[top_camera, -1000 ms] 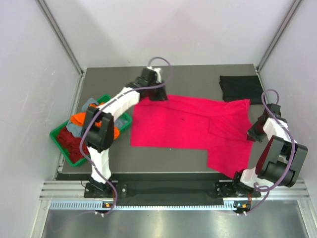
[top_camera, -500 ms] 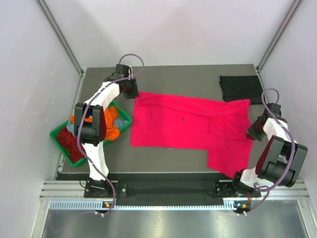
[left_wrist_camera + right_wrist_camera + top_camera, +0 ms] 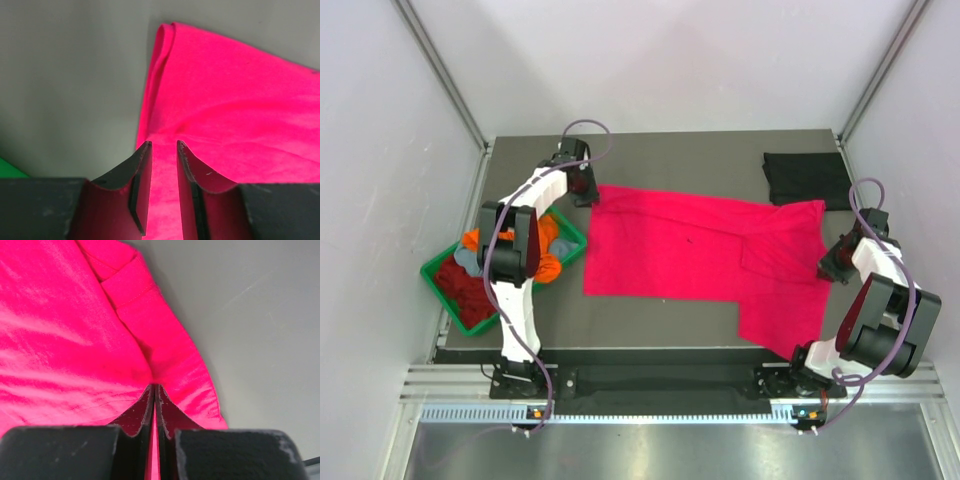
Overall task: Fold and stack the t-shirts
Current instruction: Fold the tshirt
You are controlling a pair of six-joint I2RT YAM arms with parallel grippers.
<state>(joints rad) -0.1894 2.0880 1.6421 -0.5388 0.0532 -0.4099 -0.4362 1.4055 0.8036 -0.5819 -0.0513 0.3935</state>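
A bright pink-red t-shirt [image 3: 700, 250] lies spread flat on the dark table. My left gripper [image 3: 585, 190] is at its back left corner. In the left wrist view the jaws [image 3: 163, 144] stand a narrow gap apart over the shirt's edge [image 3: 225, 110], holding nothing. My right gripper [image 3: 830, 265] is at the shirt's right edge, and in the right wrist view it [image 3: 155, 386] is shut on the pink cloth [image 3: 75, 340]. A black t-shirt [image 3: 807, 178] lies folded at the back right. Orange [image 3: 548, 265], dark red [image 3: 460, 285] and grey-blue [image 3: 468, 260] tees lie bunched at the left.
A green plastic tray [image 3: 432, 262] holding the bunched tees stands at the table's left edge, partly under my left arm. Grey walls enclose the table on three sides. A metal rail runs along the near edge.
My left gripper moved left along the shirt's back edge to its back left corner. The right arm has not moved.
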